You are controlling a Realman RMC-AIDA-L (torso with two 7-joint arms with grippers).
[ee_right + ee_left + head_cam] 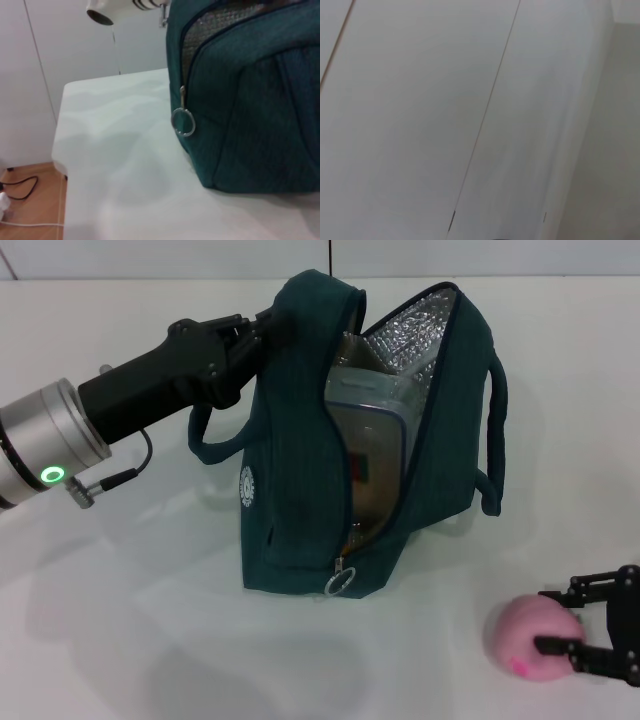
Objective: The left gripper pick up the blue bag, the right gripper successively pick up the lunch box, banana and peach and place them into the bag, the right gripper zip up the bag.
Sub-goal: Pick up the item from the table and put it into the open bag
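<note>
The right gripper [572,625] sits at the near right corner of the white table [150,640], its two black fingers spread around the peach [530,638] — one finger lies along the near side of the fruit, the other reaches over its far side. Both look to be touching the pink skin, but a firm clamp cannot be confirmed; the peach rests on the table surface.

To the left of the peach and farther back stands the blue bag [295,500], upright and unzipped, its mouth gaping to show the silver foil lining [410,330]. The lunch box [370,440] is inside, tilted, with its blue-rimmed lid facing the opening. The zipper's metal ring pull [341,581] hangs at the near end of the bag, close to the table.

The left gripper [262,328] comes in from the far left and is clenched on the bag's top edge on the left side, holding that flap up — a green light glows on its silver wrist. One padded handle [497,430] droops down the bag's right side.
</note>
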